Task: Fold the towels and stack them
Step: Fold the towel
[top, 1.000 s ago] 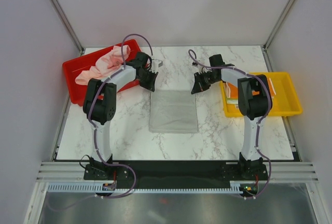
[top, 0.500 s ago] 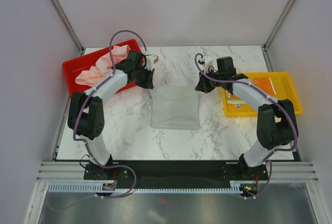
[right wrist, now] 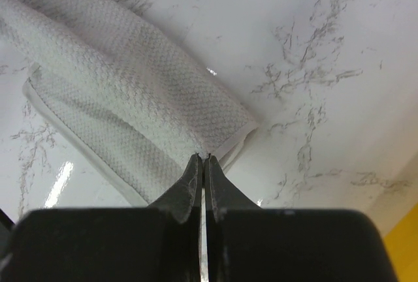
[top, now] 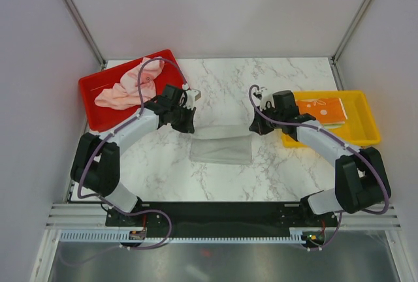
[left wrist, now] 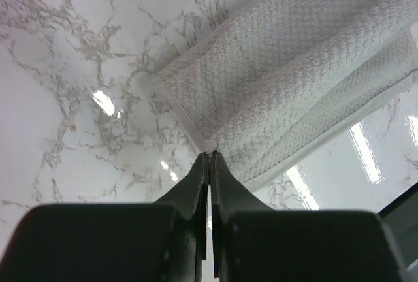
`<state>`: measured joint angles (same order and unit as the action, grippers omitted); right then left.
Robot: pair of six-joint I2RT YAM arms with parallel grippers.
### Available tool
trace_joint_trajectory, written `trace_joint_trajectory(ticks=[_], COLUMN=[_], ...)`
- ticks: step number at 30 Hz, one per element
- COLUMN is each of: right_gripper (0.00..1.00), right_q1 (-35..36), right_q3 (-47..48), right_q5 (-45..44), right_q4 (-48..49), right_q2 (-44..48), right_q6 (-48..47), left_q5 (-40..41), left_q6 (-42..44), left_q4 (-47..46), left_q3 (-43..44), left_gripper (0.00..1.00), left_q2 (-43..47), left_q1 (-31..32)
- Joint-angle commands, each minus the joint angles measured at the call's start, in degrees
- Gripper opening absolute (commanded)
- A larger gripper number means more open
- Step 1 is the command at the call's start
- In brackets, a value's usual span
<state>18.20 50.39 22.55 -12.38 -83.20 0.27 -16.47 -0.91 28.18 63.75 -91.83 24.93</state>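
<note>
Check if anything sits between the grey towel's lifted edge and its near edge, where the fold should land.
Nothing visible does. The left gripper and right gripper pinch the grey towel by its corners; its lower layer lies bare.

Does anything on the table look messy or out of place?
Only the pink towels: crumpled in a heap in the red tray. The grey-white towel is mid-fold, pinched by the left end effector and the right end effector; the printed towel lies flat in the yellow tray.

Marble table is carrying one towel and two trays.
A grey-white towel is lying mid-table, a red tray is sitting far left, a yellow tray right.
</note>
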Motion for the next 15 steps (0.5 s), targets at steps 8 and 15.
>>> trace_joint_trajectory(ticks=[8,15], right_gripper=[0.0,0.0], right_q1=[1.8,2.3], right_q3=[-6.4,-10.3], right_q5=[-2.0,-2.2], right_q4=[-1.4,-1.2], right_q2=[6.8,12.3], right_q6=[10.5,14.2], left_q5=[3.0,4.6], left_q6=[-6.0,-6.7], left_q4=[-0.9,1.6], left_q3=[-6.9,-8.5], left_gripper=[0.02,0.02], left_q2=[8.1,9.3], left_q1=[2.3,4.1])
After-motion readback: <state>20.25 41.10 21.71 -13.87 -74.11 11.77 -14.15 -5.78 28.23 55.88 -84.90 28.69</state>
